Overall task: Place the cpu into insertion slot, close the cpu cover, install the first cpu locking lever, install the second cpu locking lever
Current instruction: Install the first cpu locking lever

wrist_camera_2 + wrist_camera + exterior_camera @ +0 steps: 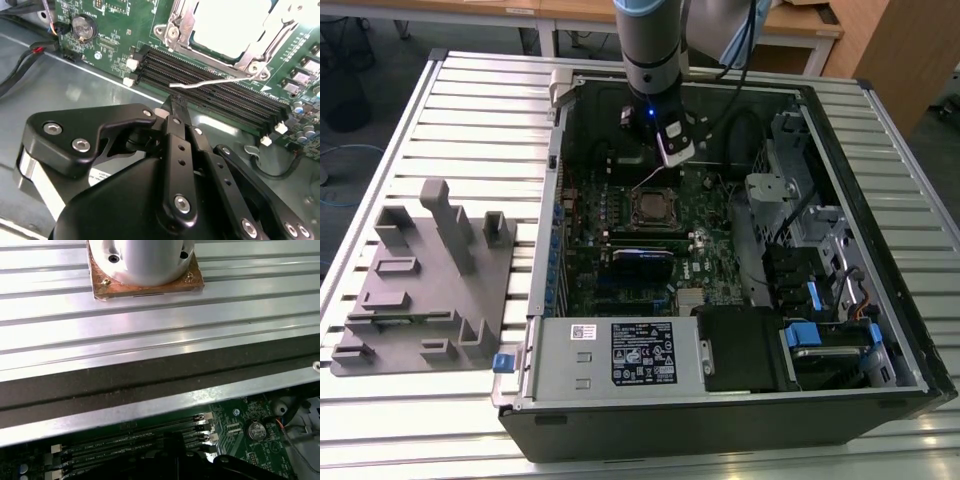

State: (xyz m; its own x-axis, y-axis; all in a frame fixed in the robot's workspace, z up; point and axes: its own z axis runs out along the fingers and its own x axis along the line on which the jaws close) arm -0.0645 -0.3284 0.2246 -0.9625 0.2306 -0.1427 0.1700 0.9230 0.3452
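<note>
cpu (pixel 649 206) seated; slatted metal table (pixel 470 120); wooden desks (pixel 800 30)

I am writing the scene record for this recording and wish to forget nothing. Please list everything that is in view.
table: one, silver slatted, under everything
fixture: one, grey, on the table at the exterior view's left
computer case: one, black, open, on the table
circuit board: one, green, inside the case
cpu: one, silver-grey, in its socket
cpu cover: one, silvery, lying around the cpu
locking lever: one, silver wire, above the memory slots
memory slots: several, black, beside the socket
coin cell: one, silver, on the board
gripper: one, black, jaws together, near the lever's end
</note>
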